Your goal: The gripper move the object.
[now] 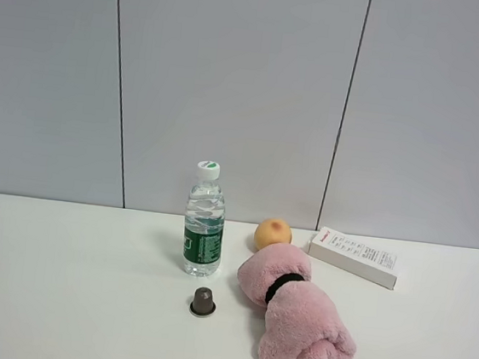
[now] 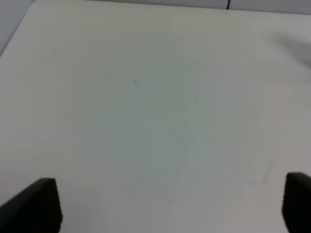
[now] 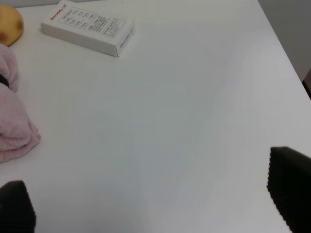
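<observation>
bottle (image 1: 204, 221) upright on counter (image 1: 57, 280) | towel (image 1: 295, 321) beside bottle | left gripper (image 2: 170, 206) jaws spread, empty | right gripper (image 3: 146, 206) jaws spread, empty

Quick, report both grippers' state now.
Left gripper: open, holding nothing, over the bare table.
Right gripper: open, holding nothing.

Pink rolled towel (image 1: 297, 321) on white table (image 1: 57, 280), orange fruit (image 1: 273, 234), white box (image 1: 354, 256), small brown capsule (image 1: 203, 301)
</observation>
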`<state>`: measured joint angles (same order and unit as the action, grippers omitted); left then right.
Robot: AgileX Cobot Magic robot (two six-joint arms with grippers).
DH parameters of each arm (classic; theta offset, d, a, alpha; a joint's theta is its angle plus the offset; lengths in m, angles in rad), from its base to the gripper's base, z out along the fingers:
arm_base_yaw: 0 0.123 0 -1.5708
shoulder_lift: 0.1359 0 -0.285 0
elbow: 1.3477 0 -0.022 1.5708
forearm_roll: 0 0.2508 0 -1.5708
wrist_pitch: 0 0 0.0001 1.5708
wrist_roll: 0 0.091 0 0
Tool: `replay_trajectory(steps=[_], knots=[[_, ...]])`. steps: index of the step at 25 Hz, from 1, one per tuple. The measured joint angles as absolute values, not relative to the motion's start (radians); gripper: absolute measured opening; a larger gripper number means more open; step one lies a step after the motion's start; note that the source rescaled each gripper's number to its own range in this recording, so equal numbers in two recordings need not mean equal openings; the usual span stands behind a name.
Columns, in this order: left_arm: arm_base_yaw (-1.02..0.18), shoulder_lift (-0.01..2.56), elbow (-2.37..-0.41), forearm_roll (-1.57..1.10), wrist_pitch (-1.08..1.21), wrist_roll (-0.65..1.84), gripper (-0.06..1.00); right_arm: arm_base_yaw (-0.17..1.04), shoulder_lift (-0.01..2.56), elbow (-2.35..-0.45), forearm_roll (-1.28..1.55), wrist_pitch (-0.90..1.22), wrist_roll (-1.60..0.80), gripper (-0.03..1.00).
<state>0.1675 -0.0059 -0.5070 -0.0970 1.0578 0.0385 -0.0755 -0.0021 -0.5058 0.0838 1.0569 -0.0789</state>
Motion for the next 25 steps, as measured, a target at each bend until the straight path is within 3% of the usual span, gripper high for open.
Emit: replay_trajectory(steps=[25], knots=[[0.168, -0.006, -0.507, -0.097, 1.058, 0.039, 1.0, -0.075, -0.002, -0.506, 0.084, 1.057, -0.079, 1.0]])
